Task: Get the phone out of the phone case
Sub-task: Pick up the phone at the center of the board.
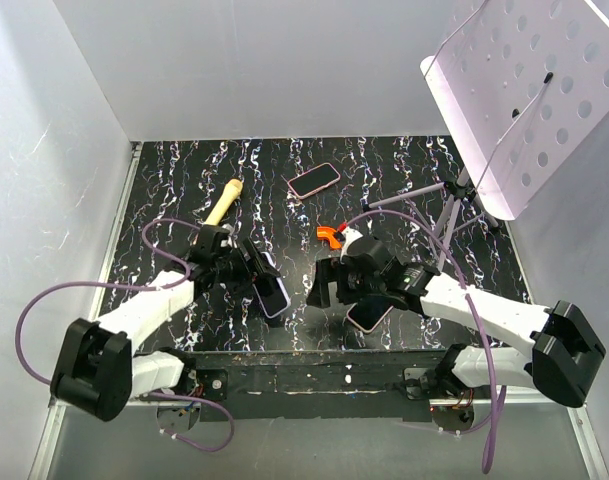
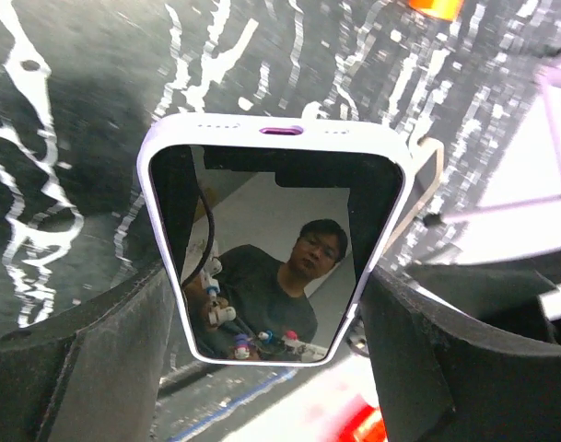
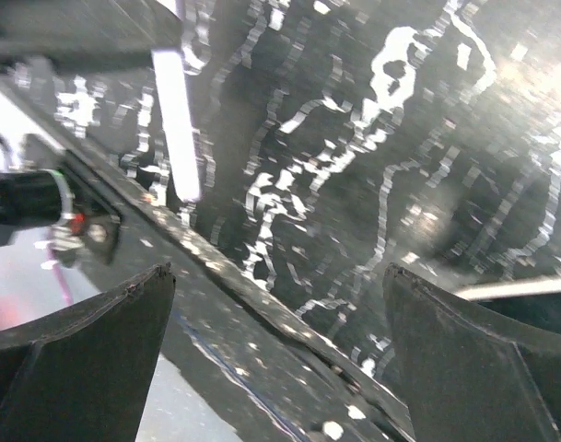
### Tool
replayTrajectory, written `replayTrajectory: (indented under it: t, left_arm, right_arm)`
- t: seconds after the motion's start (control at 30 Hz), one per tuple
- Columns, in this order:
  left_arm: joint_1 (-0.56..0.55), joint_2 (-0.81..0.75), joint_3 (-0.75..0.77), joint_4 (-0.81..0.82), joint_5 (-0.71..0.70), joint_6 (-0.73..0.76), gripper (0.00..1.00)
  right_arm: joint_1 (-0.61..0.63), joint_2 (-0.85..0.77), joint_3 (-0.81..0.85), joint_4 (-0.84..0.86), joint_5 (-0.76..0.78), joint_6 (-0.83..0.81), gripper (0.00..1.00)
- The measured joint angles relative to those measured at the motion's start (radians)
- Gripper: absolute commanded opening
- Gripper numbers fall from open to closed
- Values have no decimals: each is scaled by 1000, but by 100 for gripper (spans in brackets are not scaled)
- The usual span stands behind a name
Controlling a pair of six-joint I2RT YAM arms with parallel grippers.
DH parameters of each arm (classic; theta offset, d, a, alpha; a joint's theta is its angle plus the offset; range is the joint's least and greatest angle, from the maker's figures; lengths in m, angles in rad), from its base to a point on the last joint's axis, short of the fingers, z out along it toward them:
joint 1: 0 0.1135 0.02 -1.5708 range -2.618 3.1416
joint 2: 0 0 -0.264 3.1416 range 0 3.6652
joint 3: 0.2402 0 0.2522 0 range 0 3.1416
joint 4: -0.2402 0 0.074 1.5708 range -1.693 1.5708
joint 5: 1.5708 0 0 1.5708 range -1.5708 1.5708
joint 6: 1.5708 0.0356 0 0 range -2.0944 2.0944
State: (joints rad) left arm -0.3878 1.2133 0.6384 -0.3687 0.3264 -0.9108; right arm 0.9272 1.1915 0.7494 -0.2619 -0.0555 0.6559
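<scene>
Left claw [image 2: 266, 290] clamps the black-screen phone in pale lilac case [image 2: 275, 230] by its long edges, over the black marbled worktop [image 1: 184, 170], left of the orange plastic clip [image 1: 329, 235]. Phone sits fully in the case. Right claw [image 3: 280, 276] spread wide, empty, just nearside of the clip. Pink flat phone [image 1: 314, 180] lies beyond the clip.

The left arm [image 1: 149, 308] and the right arm [image 1: 484, 312] have white links between bulky black joint housings (rounded, matte), a thin purple cable [image 1: 19, 325] loops along each, and the right gripper [image 3: 278, 273] has black fingers [image 3: 77, 350].
</scene>
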Motion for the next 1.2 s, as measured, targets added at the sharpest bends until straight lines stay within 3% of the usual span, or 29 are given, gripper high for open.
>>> replayTrajectory:
  t: [0.2,0.33,0.5,0.67,0.73,0.8,0.83,0.87,0.9,0.93,1.03,1.2]
  left_arm:
    - [0,-135,-69,47,84,-227,0]
    - [0,-245,-204,167,103,-541,0]
    - [-1,-293,-246,196,110,-775,0]
    - [-1,-298,-228,228,134,-894,0]
    - [-1,-299,-228,231,137,-927,0]
    - [-1,-303,-228,233,138,-950,0]
    - [-1,-306,-228,233,134,-956,9]
    - [-1,-307,-230,234,127,-959,35]
    - [1,-308,-232,239,127,-962,57]
    - [2,-309,-233,241,128,-962,98]
    - [2,-311,-224,218,135,-909,98]
    - [0,-323,-127,58,124,-672,98]
  right_arm:
    - [42,-6,-28,215,-32,45,100]
    - [165,-39,-50,308,110,45,100]
    - [229,-35,-69,416,280,49,81]
    - [233,31,-69,493,377,64,71]
    - [233,77,-64,522,392,71,56]
    - [233,127,-54,544,389,82,28]
    - [234,144,-47,552,385,78,8]
    - [235,159,-34,566,369,86,1]
    - [240,167,-18,565,359,76,1]
    - [245,168,-6,550,363,62,1]
    - [243,164,6,511,368,63,1]
    - [143,124,-15,378,347,74,1]
